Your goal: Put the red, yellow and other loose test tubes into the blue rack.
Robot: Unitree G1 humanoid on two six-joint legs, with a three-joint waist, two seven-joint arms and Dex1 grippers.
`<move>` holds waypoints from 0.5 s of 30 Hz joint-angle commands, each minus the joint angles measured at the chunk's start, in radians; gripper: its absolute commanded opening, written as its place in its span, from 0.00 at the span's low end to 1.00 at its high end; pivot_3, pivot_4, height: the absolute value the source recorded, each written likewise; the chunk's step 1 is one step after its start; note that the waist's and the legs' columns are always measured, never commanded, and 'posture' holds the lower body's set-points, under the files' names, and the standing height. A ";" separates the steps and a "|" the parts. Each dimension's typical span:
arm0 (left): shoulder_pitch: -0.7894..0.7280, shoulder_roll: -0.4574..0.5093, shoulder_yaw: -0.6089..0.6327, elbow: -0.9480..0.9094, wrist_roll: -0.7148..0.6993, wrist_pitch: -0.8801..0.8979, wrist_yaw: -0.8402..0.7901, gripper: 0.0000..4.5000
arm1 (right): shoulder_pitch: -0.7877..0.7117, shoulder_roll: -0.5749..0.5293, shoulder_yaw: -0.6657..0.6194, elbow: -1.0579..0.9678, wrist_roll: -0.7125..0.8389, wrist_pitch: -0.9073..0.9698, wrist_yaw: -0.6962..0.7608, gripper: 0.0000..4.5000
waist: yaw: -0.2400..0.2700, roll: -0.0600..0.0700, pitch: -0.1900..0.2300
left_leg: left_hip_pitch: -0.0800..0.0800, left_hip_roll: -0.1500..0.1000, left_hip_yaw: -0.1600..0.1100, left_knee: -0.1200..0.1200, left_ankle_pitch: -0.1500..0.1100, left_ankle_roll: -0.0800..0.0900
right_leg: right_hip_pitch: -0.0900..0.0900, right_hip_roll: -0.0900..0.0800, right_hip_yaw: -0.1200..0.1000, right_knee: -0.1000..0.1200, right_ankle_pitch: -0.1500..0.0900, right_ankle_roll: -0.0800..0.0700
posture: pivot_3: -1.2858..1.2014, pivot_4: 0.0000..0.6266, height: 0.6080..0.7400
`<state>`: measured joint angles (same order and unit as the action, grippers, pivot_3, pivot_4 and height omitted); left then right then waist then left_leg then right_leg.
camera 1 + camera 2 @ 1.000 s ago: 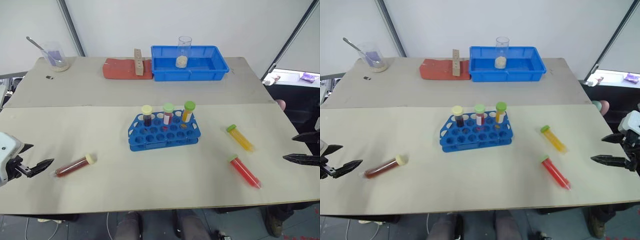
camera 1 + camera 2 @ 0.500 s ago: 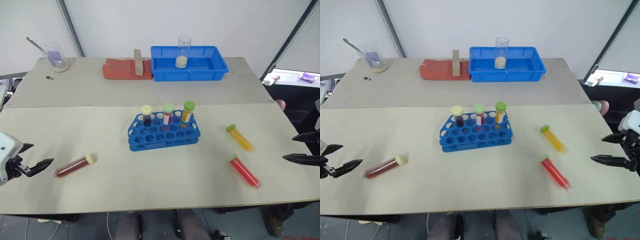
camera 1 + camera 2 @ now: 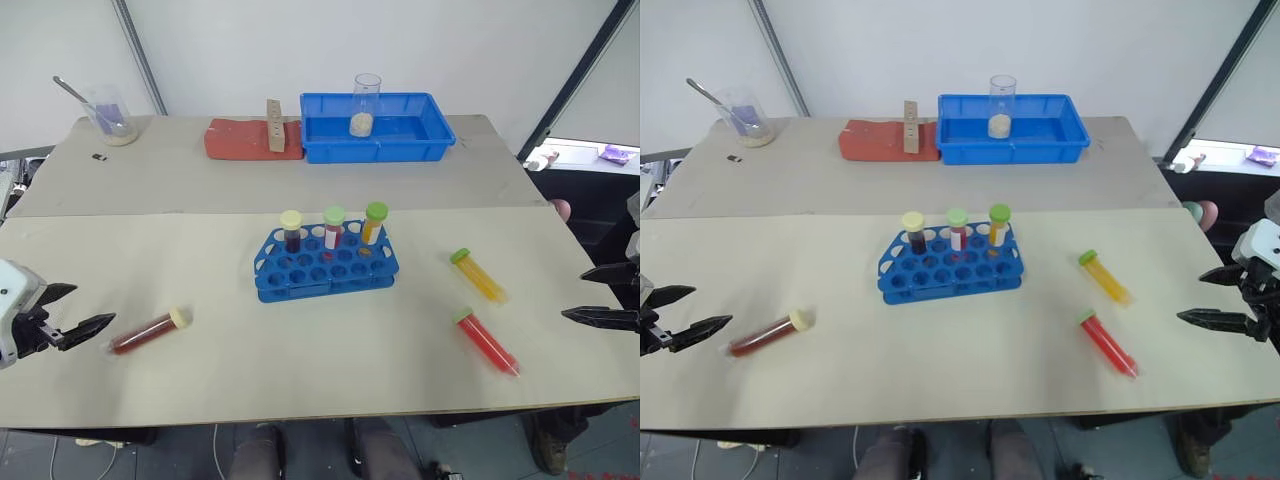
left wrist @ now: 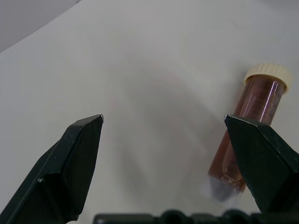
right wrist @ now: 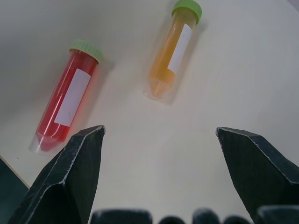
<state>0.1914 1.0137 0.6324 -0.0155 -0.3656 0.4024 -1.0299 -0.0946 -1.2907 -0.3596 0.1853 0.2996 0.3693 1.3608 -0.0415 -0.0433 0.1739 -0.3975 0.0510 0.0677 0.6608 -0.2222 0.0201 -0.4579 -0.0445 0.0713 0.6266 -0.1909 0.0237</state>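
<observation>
The blue rack [image 3: 322,284] stands mid-table with three capped tubes upright in its back row. Three loose test tubes lie flat. The dark red one with a cream cap [image 3: 148,332] lies at the left, just right of my left gripper [image 3: 92,305], which is open and empty; in the left wrist view this tube [image 4: 250,121] lies by one finger [image 4: 261,163]. At the right lie the yellow tube [image 3: 478,275] and the red tube [image 3: 487,341], both green-capped. My right gripper [image 3: 573,293] hangs open past them near the table's right edge; the right wrist view looks down on the red tube [image 5: 65,98] and the yellow tube [image 5: 172,51].
At the back stand a larger blue tray [image 3: 375,151] holding a glass beaker [image 3: 366,100] of white powder, a red block [image 3: 240,140] with a wooden piece [image 3: 275,125], and a glass with a spoon [image 3: 110,115] at the far left.
</observation>
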 commanded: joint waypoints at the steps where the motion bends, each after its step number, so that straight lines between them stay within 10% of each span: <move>1: -0.032 0.000 0.000 -0.107 -0.056 0.045 0.004 1.00 | -0.030 0.005 -0.023 -0.018 0.027 0.009 -0.010 0.95 | 0.001 0.000 0.000 | 0.000 0.000 0.000 0.000 0.000 0.000 | 0.000 0.000 0.000 0.000 0.000 0.000 | 0.52 0.24 1.00; 15: -0.366 -0.069 -0.351 -0.552 -0.331 0.292 0.077 1.00 | -0.487 0.187 0.281 0.016 -0.026 0.159 -0.145 0.95 | -0.006 0.000 0.000 | 0.001 -0.001 -0.001 0.001 0.000 0.000 | 0.001 0.002 0.002 0.002 0.005 0.008 | 0.52 0.24 1.00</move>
<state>-0.1387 0.9513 0.3156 -0.5257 -0.6583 0.6794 -0.9616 -0.5337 -1.1082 -0.1110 0.1912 0.3069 0.5035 1.2464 -0.0474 -0.0432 0.1739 -0.3956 0.0496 0.0661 0.6616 -0.2218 0.0201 -0.4560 -0.0423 0.0732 0.6288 -0.1861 0.0314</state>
